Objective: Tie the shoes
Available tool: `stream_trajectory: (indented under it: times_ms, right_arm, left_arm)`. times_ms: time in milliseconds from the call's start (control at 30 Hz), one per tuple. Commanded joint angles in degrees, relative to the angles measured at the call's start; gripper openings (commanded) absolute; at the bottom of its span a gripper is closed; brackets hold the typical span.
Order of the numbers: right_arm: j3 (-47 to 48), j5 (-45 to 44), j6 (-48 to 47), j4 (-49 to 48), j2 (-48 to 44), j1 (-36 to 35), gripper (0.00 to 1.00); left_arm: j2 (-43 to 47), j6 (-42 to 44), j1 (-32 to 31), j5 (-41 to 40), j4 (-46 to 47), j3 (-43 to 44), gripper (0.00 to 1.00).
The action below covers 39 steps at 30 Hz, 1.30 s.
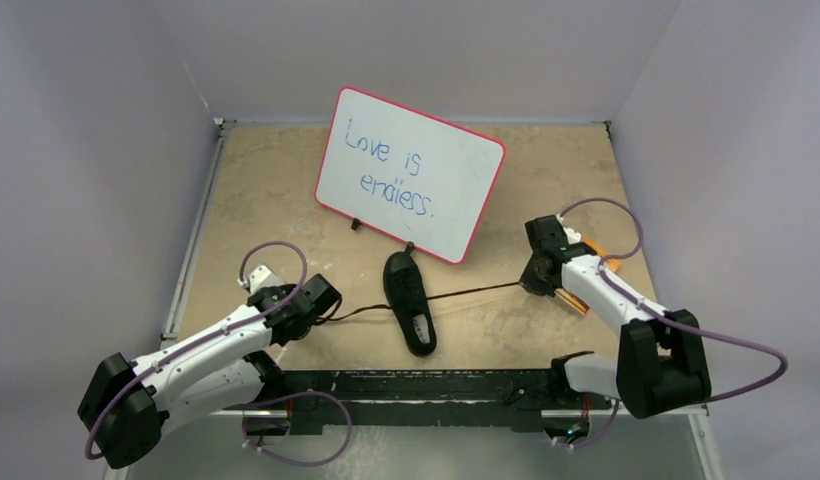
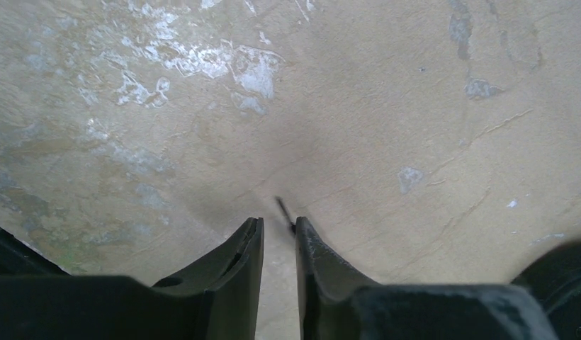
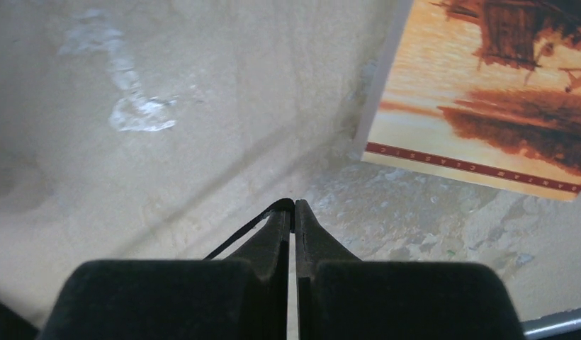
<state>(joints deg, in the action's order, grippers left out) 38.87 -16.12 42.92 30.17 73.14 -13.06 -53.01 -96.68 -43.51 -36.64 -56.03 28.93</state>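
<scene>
The black shoe point(image 1: 409, 303) lies mid-desk point(image 1: 286, 200), just near of the whiteboard point(image 1: 411, 172). Its right lace point(image 1: 476, 291) stretches out to the right tool point(image 3: 295, 205), which is clenched on it beside a book point(image 3: 486, 92). The left lace point(image 1: 364, 312) runs to the left tool point(image 2: 279, 225). That tool's fingers stand narrowly apart with the lace end at their tips, and I cannot tell whether it grips.

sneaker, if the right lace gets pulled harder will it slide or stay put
Likely slides or swivels: the sneaker is small, looks light, and lies loose on the smooth table. The lace looks thin and floppy, straight only where the right pincer pulls it taut.
</scene>
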Motion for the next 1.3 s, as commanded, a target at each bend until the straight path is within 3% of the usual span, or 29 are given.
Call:
stream_trajectory:
  times_ms: [0,33,167,300,467,567,700,867,967,1267]
  right_arm:
    - [-0.85,7.03,-7.26,-6.33,-8.19,0.5,0.0]
    - [-1.73,10.27,-9.17,-8.2,-10.34,0.47,0.0]
    - [-5.61,15.96,-12.64,-12.84,-14.85,0.47,0.0]
    - [-4.52,20.84,-14.78,-12.74,-13.77,0.44,0.0]
    - [-3.35,25.0,-15.59,-11.42,-13.18,0.45,0.0]
    - [-2.57,26.22,-16.16,-11.33,-13.63,0.42,0.0]
    - [-2.35,27.27,-16.94,-10.95,-14.82,0.45,0.0]
    - [-3.04,28.09,-16.3,-10.83,-16.72,0.45,0.0]
    - [-3.77,29.07,-15.01,-11.09,-17.32,0.42,0.0]
    - [-3.56,30.45,-14.25,-11.77,-17.33,0.46,0.0]
  left_arm:
    - [0.42,8.22,0.39,-0.89,2.6,4.48,0.39]
    - [0.53,9.22,0.37,-0.44,2.52,5.45,0.47]
    - [3.15,12.41,0.4,-0.46,1.68,8.87,0.62]
    - [6.44,23.81,0.36,2.78,10.59,11.21,0.62]
    - [-0.12,46.39,0.19,24.73,31.41,10.05,0.63]
    - [-6.53,57.79,-1.06,33.93,34.13,11.56,0.62]
    - [-12.8,68.07,-2.73,39.52,32.06,14.93,0.6]
    - [-17.23,73.12,-2.89,44.7,34.61,11.89,0.59]
    - [-18.1,74.14,-2.86,48.61,41.26,8.63,0.62]
    - [-20.45,79.26,-2.84,48.33,50.28,5.2,0.63]
